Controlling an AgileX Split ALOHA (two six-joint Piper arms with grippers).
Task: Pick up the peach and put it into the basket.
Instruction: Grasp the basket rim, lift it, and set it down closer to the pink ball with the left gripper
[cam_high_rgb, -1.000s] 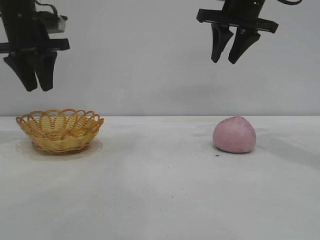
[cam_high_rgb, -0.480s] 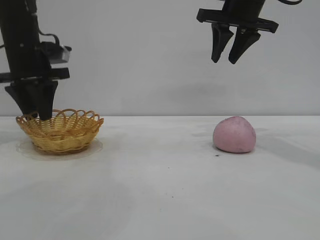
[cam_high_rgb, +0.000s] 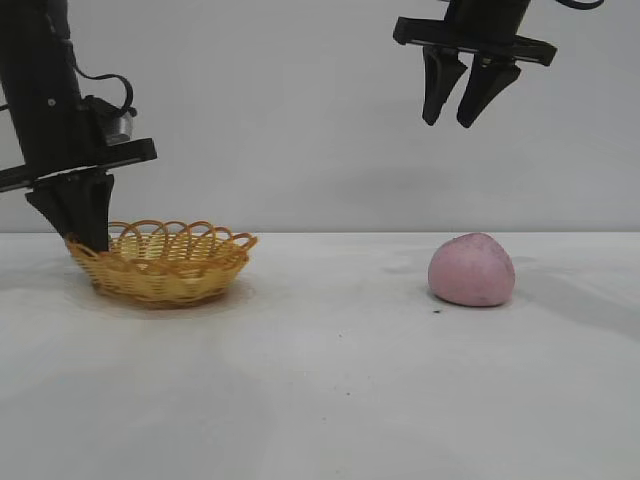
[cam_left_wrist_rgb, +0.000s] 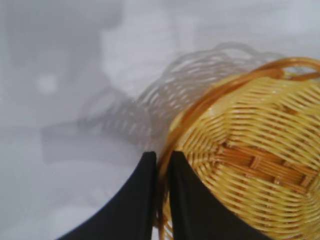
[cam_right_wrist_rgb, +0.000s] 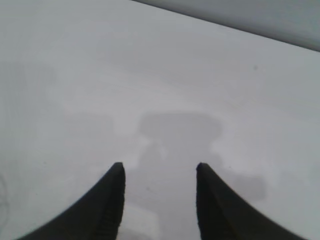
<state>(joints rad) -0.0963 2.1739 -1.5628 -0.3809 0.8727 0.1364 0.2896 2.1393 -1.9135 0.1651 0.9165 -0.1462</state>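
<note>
woven wicker basket (cam_high_rgb: 165, 268), matte peach (cam_high_rgb: 472, 270)

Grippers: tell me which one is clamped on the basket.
The left gripper: its fingers pinch the basket at its rim. The right gripper hangs open, high above the peach.

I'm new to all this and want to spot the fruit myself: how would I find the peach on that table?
Start at the plain white table and look toward its right side, below the raised black right gripper with its open fingers. There sits the peach, a matte dusty-pink rounded lump with a slightly pointed top. It rests alone, well apart from the yellow-tan woven wicker basket at the left.
</note>
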